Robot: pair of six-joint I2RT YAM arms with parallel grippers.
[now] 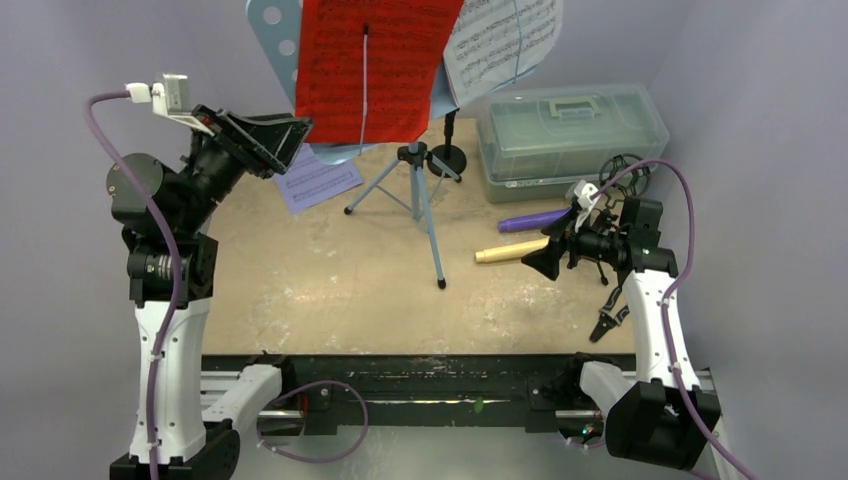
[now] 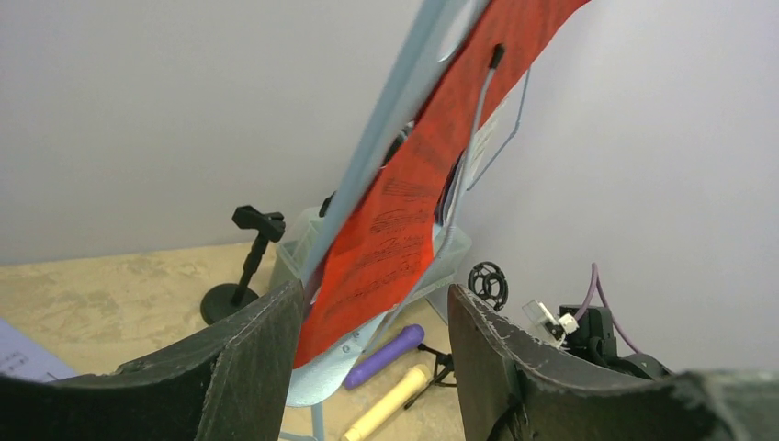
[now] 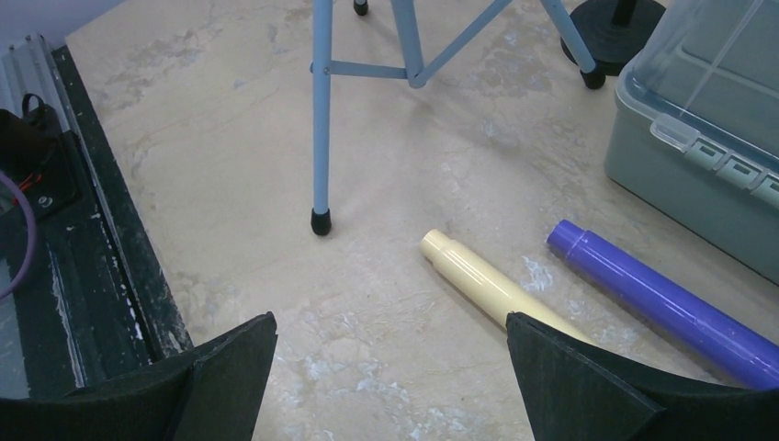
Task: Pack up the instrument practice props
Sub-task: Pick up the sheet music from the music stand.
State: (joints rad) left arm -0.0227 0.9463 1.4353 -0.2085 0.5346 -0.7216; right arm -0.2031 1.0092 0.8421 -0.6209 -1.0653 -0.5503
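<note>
Far left above the tabletop (image 1: 300,290), the left end effector (image 2: 367,312) stood with its jaws apart, straddling the lower edge of the red folder (image 1: 375,65). That folder leaned on the light-blue music rest (image 1: 272,30), whose edge lay in the same gap, just beside one finger. A thin retaining wire (image 1: 365,85) crossed the folder's face. Printed sheet music (image 1: 505,40) sat on the right half of the rest, and a loose sheet (image 1: 318,183) lay flat near the tripod legs (image 1: 420,195).

The main hazard was judged to be a clamp that caught rest and folder together. A pull would then drag the whole stand, and its narrow tripod could tip toward the near side. Even a clean grip on the folder might snag on the wire and jolt the sheet music loose.

At the right, the right end effector (image 3: 390,326) hung wide apart and empty above the cream microphone (image 3: 478,280), with the purple microphone (image 3: 661,299) beside it. Both lay on the tabletop near a tripod foot, where a falling stand could strike them and set them rolling.
</note>
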